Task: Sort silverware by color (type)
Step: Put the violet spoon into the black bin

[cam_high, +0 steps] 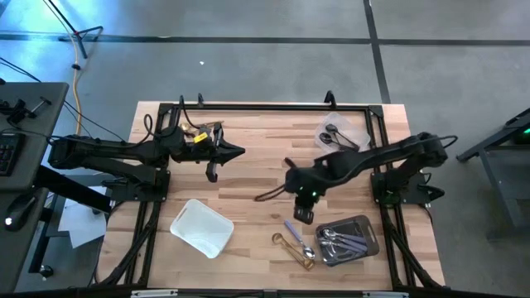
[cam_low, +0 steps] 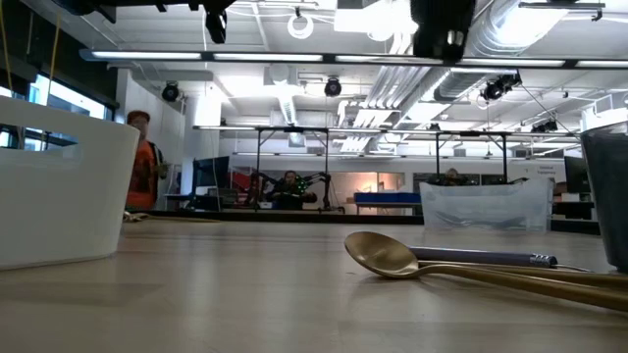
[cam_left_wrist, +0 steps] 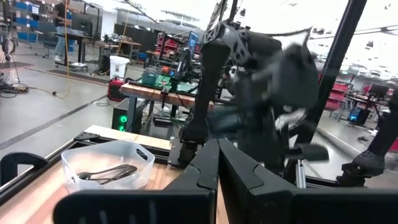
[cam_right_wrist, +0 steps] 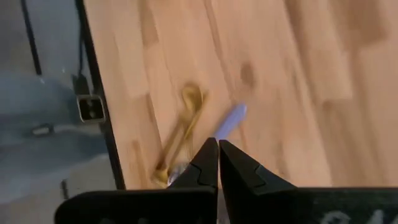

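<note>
Lying loose: several gold pieces [cam_high: 296, 249], one purple-handled piece [cam_high: 296, 232] (three trays); right hand [cam_high: 303, 214] and left hand [cam_high: 212, 172] pressed together, empty.

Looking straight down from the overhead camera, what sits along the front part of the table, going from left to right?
White tray → gold spoons → grey tray holding silver utensils.

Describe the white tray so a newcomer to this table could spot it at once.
Start at the wooden table and go to its near edge on the left arm's side. The white tray sits there, turned at an angle. Unlike the clear tray with dark utensils and the grey tray with silver ones, it looks empty.
</note>
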You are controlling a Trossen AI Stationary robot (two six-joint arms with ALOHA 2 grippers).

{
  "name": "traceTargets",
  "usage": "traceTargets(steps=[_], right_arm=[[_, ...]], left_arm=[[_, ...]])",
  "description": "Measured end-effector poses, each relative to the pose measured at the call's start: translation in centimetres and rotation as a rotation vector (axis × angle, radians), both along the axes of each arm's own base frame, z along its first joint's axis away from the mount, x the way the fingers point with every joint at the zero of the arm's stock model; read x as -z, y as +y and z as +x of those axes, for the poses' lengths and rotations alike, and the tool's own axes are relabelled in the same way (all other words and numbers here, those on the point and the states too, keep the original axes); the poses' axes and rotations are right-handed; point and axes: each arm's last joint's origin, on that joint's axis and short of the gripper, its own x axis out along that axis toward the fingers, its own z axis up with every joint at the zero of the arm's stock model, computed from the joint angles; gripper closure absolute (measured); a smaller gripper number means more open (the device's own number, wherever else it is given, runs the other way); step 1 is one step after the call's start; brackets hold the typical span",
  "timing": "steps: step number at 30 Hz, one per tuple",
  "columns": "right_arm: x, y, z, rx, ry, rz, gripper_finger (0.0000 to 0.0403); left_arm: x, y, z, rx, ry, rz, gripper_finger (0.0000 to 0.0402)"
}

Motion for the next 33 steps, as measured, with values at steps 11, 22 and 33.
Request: traceTargets(steps=[11,22,33], right_arm=[[5.1,3.2,1.8,0.109,0.246,0.078,0.0339],[7.8,5.4,2.3,0.256,0.387,0.137,0.0226],[8.4,5.8,2.7,0.417,0.412,0.114,0.0249]], left_arm=[[0.2,0.0,0.0,0.000,0.018,-0.001,0.0401],[0.2,0.0,0.0,0.000,0.017,0.000,0.0402],[0.2,0.0,0.0,-0.003,0.018,0.032,0.0401]])
